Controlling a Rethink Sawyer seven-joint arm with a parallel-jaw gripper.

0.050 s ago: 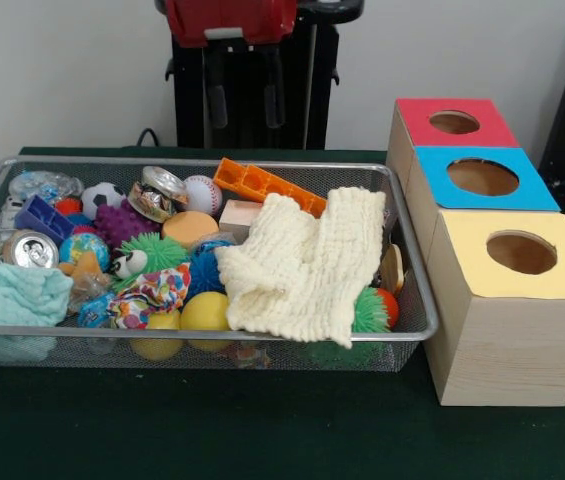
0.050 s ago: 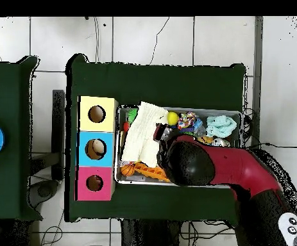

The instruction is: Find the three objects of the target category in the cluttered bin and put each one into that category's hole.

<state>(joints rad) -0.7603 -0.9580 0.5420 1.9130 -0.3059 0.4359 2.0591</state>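
Cream cloth (image 1: 307, 265) drapes bin (image 1: 202, 332), apparently.

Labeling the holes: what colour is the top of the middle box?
Blue. The middle box sits between the red and yellow ones; clearest in the front view.

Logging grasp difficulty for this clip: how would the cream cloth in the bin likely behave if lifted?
The cream cloth looks floppy: it lies rumpled and sags over the wire bin's front rim. Pinched at one spot, it would probably hang and trail. It covers other items, so lifting may disturb the green spiky ball.
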